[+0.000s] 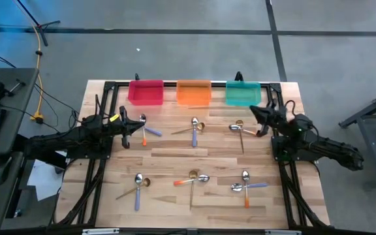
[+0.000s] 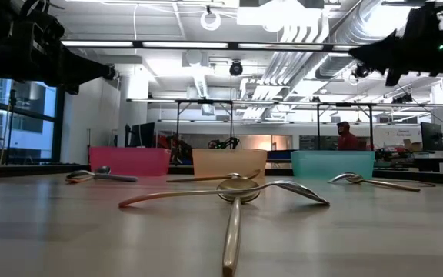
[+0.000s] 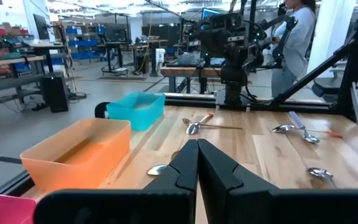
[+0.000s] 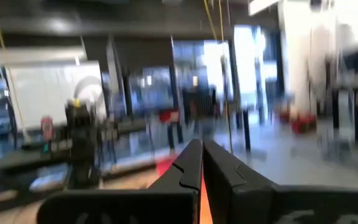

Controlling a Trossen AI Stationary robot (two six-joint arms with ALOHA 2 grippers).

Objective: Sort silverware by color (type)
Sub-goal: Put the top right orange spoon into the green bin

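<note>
Small spoons lie flat on the wooden table in six crossed clusters: three in a far row point(image 1: 145, 129), point(image 1: 194, 126), point(image 1: 239, 128) and three in a near row point(image 1: 138, 185), point(image 1: 194, 178), point(image 1: 245, 185). Handles are orange, purple-blue or gold. My left gripper point(image 1: 136, 126) point(image 3: 197, 152) is shut, raised above the far-left cluster and pointing toward the table's right. My right gripper point(image 1: 253, 112) point(image 4: 202, 155) is shut and raised between the teal bin and the far-right cluster. The low view shows both arms high above the tabletop. My right gripper shows a thin orange strip point(image 4: 202, 190) in the slit between its shut fingers. I cannot tell whether it is something held or the orange bin beyond. My left gripper touches nothing.
Three bins stand in a row at the table's far edge: pink point(image 1: 145, 92), orange point(image 1: 194, 93), teal point(image 1: 243, 94). Bare wood lies between the two rows of spoons. A person stands beyond the table's right side point(image 3: 294, 37). A keyboard and cables sit off the table's left.
</note>
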